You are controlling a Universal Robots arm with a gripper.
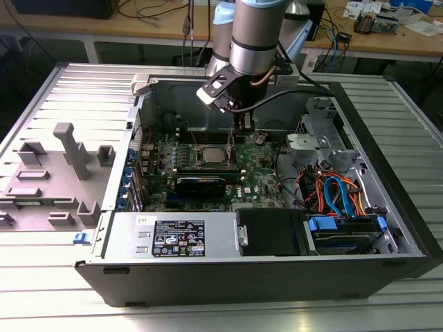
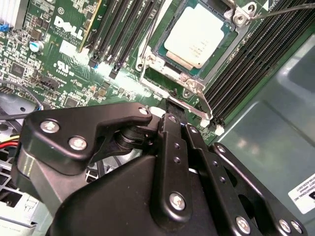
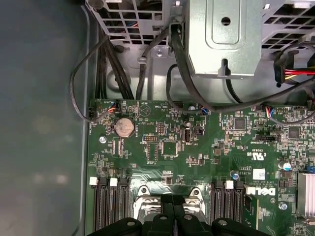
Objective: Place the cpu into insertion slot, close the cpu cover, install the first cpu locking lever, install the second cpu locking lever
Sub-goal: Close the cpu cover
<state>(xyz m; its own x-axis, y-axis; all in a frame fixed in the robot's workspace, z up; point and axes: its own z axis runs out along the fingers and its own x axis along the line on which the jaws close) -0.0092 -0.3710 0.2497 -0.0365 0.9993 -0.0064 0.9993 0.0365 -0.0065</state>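
Fingers of my end effector (image 2: pixel 173 105) are pressed together with nothing between them, hanging just above one edge of the cpu cover (image 2: pixel 147 61). I cannot tell whether the tips touch the metal. The cover still stands raised on its hinge beside the cpu (image 2: pixel 197 34), which sits flat in the insertion slot (image 2: pixel 170 61), silver top up. A thin locking lever (image 2: pixel 283 8) juts away from a corner of the socket. Black memory slots (image 2: pixel 123 34) flank the socket on both sides. In the exterior view I reach down into the open computer case (image 1: pixel 277 280), which lies on the ribbed worktop (image 1: pixel 208 315).
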